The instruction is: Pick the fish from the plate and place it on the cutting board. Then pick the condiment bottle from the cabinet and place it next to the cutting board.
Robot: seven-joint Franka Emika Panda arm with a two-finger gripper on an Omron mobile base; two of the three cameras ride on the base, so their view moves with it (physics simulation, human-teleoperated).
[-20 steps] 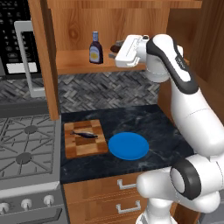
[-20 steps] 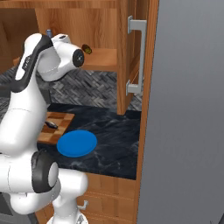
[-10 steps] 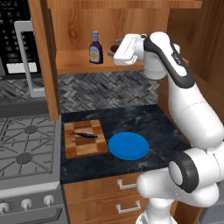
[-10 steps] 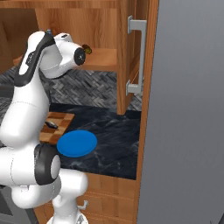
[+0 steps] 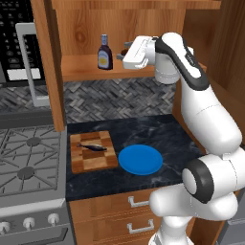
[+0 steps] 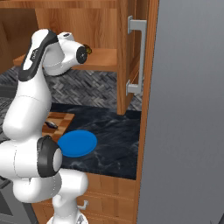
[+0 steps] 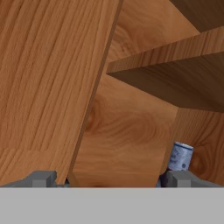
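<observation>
- Up on the cabinet [image 5: 86, 72] shelf, we hold our gripper [image 5: 126, 50] wide open and empty.
- At its nine o'clock stands the condiment bottle [image 5: 104, 52], upright, near but apart.
- We see the fish [image 5: 92, 147] lying on the cutting board [image 5: 93, 160].

No text can be read anywhere (the condiment bottle [image 5: 105, 52] label is a blur).

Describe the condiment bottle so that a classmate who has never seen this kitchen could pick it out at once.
Look at the wooden cabinet above the dark counter, on its open shelf. The condiment bottle stands upright there, left of the gripper. It is dark brown-purple with a narrow neck, light blue cap and yellowish label, the one upright bottle on the shelf.
</observation>
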